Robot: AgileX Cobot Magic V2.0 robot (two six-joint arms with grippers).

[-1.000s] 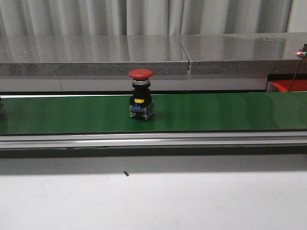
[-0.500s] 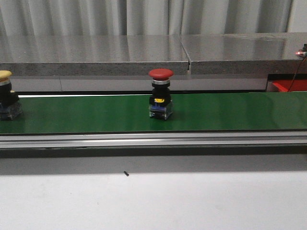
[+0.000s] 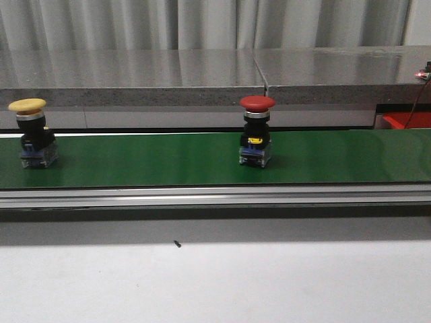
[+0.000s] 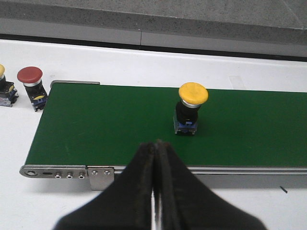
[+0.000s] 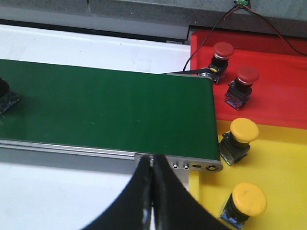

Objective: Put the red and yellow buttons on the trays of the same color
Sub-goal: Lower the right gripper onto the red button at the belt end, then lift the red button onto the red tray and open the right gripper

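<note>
Green conveyor belt [image 3: 135, 161] spans the white counter [image 3: 215, 282]. At its right end: red tray [image 5: 278, 86] with two red buttons, yellow tray [image 5: 283, 182] with two yellow ones. On the belt, upright and well apart: red button [image 3: 256, 131] right of centre, yellow button [image 3: 34, 134] near the left end. Left gripper [image 4: 156, 182] and right gripper [image 5: 149, 191] hover at the belt's near edge, jaws pressed together, holding nothing.

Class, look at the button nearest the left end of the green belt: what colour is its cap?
Yellow. The yellow button shows best in the left wrist view.
</note>
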